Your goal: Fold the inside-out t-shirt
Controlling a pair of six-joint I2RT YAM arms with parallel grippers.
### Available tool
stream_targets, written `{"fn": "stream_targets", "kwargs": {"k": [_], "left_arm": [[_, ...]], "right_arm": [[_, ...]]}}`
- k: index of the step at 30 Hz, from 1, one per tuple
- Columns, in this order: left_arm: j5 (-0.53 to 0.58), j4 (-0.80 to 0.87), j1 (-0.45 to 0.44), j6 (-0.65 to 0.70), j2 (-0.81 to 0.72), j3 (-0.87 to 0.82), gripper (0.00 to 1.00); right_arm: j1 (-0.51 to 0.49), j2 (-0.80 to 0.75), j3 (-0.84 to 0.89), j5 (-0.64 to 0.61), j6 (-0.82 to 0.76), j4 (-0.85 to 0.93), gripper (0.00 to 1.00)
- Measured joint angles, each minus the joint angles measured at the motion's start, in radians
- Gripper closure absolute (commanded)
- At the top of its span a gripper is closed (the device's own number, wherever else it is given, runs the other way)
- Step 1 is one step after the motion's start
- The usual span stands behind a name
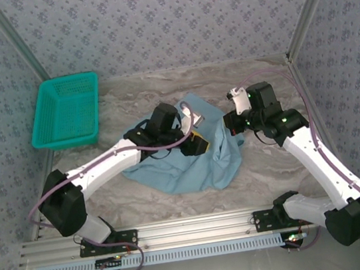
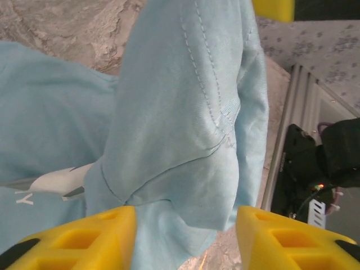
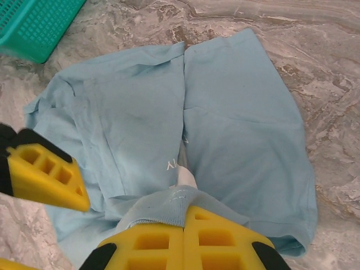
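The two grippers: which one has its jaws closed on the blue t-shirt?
The right gripper: its yellow jaws are pressed together on a fold of the t-shirt. The left gripper stands with jaws apart, cloth between them.

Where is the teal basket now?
In the top external view, the teal basket sits at the far left corner of the table, apart from the t-shirt, which lies nearer and to its right.

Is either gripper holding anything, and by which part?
The right gripper pinches the t-shirt at a ribbed edge by its white tag; the left gripper is open, cloth loose between.
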State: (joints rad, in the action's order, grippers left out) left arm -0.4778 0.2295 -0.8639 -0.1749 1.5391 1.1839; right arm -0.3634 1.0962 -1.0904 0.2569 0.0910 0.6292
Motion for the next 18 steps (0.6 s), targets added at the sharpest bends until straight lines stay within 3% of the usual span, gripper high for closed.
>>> {"fn": "stream_targets", "kwargs": {"k": [3,8,18], "left_arm": [[0.081,0.007,-0.063,-0.027,0.005,0.011,0.62],[0.132,0.006,-0.108,-0.046,0.034,0.042,0.52],[0.243,0.029,-0.139,-0.063,0.111,0.104,0.50]], "right_arm": [[0.004,0.000,0.001,0.016,0.005,-0.002,1.00],[0.008,0.000,0.011,0.028,0.007,-0.007,1.00],[0.013,-0.001,0.015,0.039,0.007,-0.008,1.00]]}}
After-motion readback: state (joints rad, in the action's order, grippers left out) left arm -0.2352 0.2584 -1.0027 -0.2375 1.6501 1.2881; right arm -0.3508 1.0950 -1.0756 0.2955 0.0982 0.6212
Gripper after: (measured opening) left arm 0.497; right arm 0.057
